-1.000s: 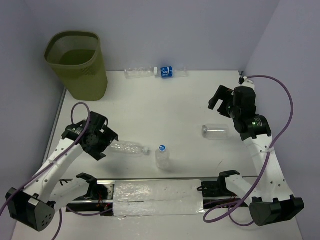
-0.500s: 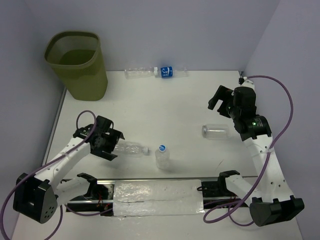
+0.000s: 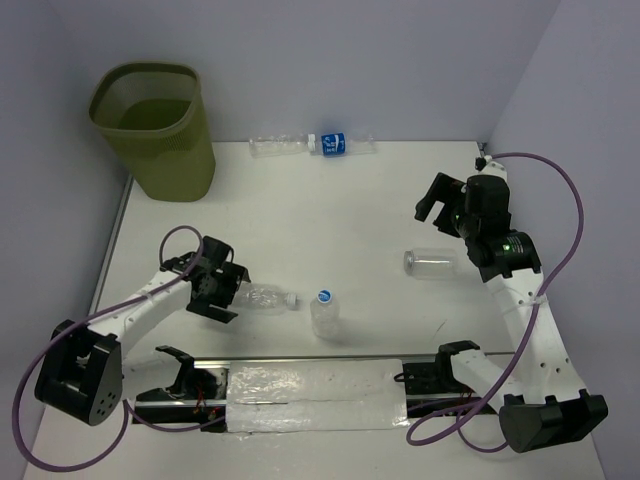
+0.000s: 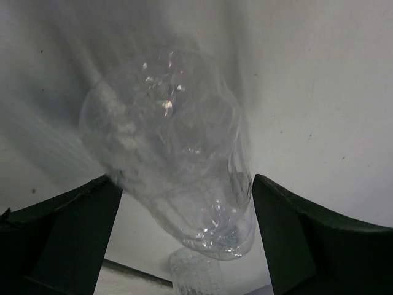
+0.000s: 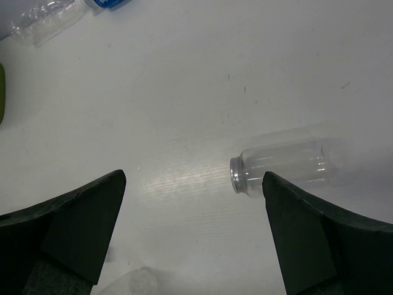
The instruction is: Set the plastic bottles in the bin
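Note:
A clear plastic bottle (image 3: 264,297) lies on its side left of centre on the white table. My left gripper (image 3: 231,292) is open, its jaws on either side of the bottle's base without pinching it. The left wrist view shows this crinkly bottle (image 4: 175,153) blurred between the dark fingers (image 4: 67,227). A blue-capped bottle (image 3: 325,312) stands just to its right. A capless bottle (image 3: 432,263) lies below my right gripper (image 3: 431,199), which hovers open and holds nothing. Two more bottles (image 3: 278,146), one blue-labelled (image 3: 340,144), lie along the back wall. The olive-green bin (image 3: 152,130) stands at the back left.
A metal rail with a plastic-wrapped strip (image 3: 315,392) runs along the near edge between the arm bases. Purple cables (image 3: 565,215) loop beside each arm. Walls close in the back and both sides of the table (image 3: 330,215).
My left gripper has come down until its open jaws straddle the lying bottle's base. The right arm and every bottle have stayed put.

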Robot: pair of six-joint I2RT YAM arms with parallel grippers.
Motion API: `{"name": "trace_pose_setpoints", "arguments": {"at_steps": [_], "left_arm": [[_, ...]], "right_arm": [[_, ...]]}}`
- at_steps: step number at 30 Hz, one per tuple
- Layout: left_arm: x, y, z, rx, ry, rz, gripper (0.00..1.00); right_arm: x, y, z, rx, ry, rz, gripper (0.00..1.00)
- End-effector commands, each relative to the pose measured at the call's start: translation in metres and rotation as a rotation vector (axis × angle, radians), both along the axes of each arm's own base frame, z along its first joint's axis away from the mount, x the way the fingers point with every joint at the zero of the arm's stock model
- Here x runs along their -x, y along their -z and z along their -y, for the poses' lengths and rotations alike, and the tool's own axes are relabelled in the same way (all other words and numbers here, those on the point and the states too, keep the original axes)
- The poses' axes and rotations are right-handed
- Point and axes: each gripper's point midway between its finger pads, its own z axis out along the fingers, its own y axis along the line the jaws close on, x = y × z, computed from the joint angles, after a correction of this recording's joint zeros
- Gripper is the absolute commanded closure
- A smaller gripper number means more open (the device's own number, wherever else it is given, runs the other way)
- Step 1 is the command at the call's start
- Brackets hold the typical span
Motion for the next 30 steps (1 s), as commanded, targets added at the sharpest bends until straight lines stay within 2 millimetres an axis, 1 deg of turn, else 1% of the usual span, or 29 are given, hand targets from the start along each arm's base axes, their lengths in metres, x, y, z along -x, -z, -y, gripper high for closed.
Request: {"name": "trace_pose_setpoints", "arguments": {"at_steps": [1, 2, 3, 4, 5, 6, 7, 8, 9, 10, 11, 12, 13, 14, 15, 16, 17, 18, 19, 21, 22, 24, 25, 26, 27, 28, 29, 30], "left_arm": [[-0.011, 0.001, -0.004, -0.033, -0.016, 0.031, 0.01], [-0.015, -0.001, -0.006, -0.055, -0.011, 0.035, 0.06], [-0.015, -0.002, -0.007, -0.07, -0.001, 0.03, 0.09], [-0.018, -0.005, -0.008, -0.083, 0.009, 0.035, 0.14], [-0.027, -0.018, -0.011, -0.108, 0.015, 0.072, 0.25], [-0.027, -0.023, -0.015, -0.135, 0.02, 0.069, 0.31], [-0.032, -0.035, -0.018, -0.156, 0.021, 0.1, 0.35], [-0.048, -0.061, -0.019, -0.182, 0.042, 0.169, 0.44], [-0.058, -0.077, -0.03, -0.252, 0.037, 0.218, 0.48], [-0.064, -0.094, -0.037, -0.318, 0.093, 0.256, 0.5], [-0.085, -0.139, -0.037, -0.351, 0.107, 0.366, 0.55], [-0.096, -0.162, -0.046, -0.429, 0.125, 0.423, 0.56], [-0.108, -0.182, -0.049, -0.525, 0.236, 0.468, 0.56], [-0.123, -0.234, -0.05, -0.566, 0.246, 0.576, 0.56], [-0.132, -0.251, -0.057, -0.644, 0.262, 0.591, 0.57], [-0.138, -0.275, -0.063, -0.746, 0.346, 0.621, 0.57], [-0.145, -0.322, -0.066, -0.796, 0.336, 0.71, 0.58], [-0.148, -0.342, -0.072, -0.857, 0.343, 0.74, 0.58], [-0.154, -0.38, -0.075, -0.945, 0.375, 0.809, 0.57], [-0.158, -0.413, -0.08, -1.022, 0.374, 0.869, 0.58], [-0.159, -0.442, -0.083, -1.097, 0.379, 0.933, 0.57], [-0.162, -0.462, -0.089, -1.166, 0.357, 0.965, 0.58], [-0.163, -0.474, -0.097, -1.239, 0.349, 0.95, 0.57], [-0.165, -0.489, -0.102, -1.273, 0.306, 0.968, 0.56], [-0.173, -0.49, -0.104, -1.306, 0.301, 0.948, 0.56], [-0.171, -0.506, -0.111, -1.361, 0.285, 0.941, 0.54], [-0.173, -0.514, -0.119, -1.388, 0.256, 0.935, 0.54], [-0.186, -0.514, -0.121, -1.423, 0.263, 0.91, 0.54]], "right_arm": [[-0.006, -0.007, -0.001, -0.011, 0.003, 0.034, 0.0], [-0.006, -0.006, -0.001, -0.012, 0.004, 0.032, 0.0], [-0.007, -0.006, -0.001, -0.014, 0.005, 0.031, 0.0], [-0.007, -0.006, -0.001, -0.018, 0.009, 0.029, 0.0], [-0.007, -0.005, -0.001, -0.018, 0.011, 0.027, 0.0], [-0.007, -0.007, -0.001, -0.019, 0.012, 0.03, 0.0], [-0.007, -0.008, -0.002, -0.025, 0.011, 0.033, 0.0], [-0.006, -0.008, -0.002, -0.027, 0.009, 0.033, 0.0], [-0.006, -0.01, -0.002, -0.028, 0.007, 0.037, 0.0], [-0.006, -0.01, -0.004, -0.032, 0.004, 0.037, 0.0], [-0.005, -0.011, -0.003, -0.032, 0.006, 0.04, 0.0], [-0.005, -0.011, -0.003, -0.032, 0.006, 0.041, 0.0], [-0.005, -0.012, -0.003, -0.033, 0.008, 0.043, 0.0], [-0.003, -0.013, -0.002, -0.035, 0.012, 0.045, 0.0], [-0.003, -0.017, -0.001, -0.037, 0.021, 0.056, 0.0], [-0.003, -0.02, 0.0, -0.039, 0.023, 0.066, 0.0], [-0.001, -0.026, 0.0, -0.043, 0.021, 0.087, 0.0], [0.0, -0.032, -0.002, -0.051, 0.017, 0.104, 0.0], [0.0, -0.036, -0.002, -0.053, 0.015, 0.117, 0.0], [0.001, -0.047, -0.002, -0.062, 0.015, 0.143, 0.0], [0.001, -0.048, -0.003, -0.064, 0.014, 0.146, 0.0], [0.001, -0.052, -0.004, -0.069, 0.011, 0.153, 0.0], [0.0, -0.052, -0.004, -0.074, 0.011, 0.153, 0.0], [0.0, -0.05, -0.005, -0.076, 0.008, 0.146, 0.0], [0.0, -0.049, -0.006, -0.081, 0.007, 0.141, 0.0], [0.0, -0.048, -0.007, -0.084, 0.004, 0.139, 0.0], [0.001, -0.048, -0.008, -0.089, 0.0, 0.139, 0.0], [0.0, -0.045, -0.009, -0.095, -0.002, 0.131, 0.0]]}}
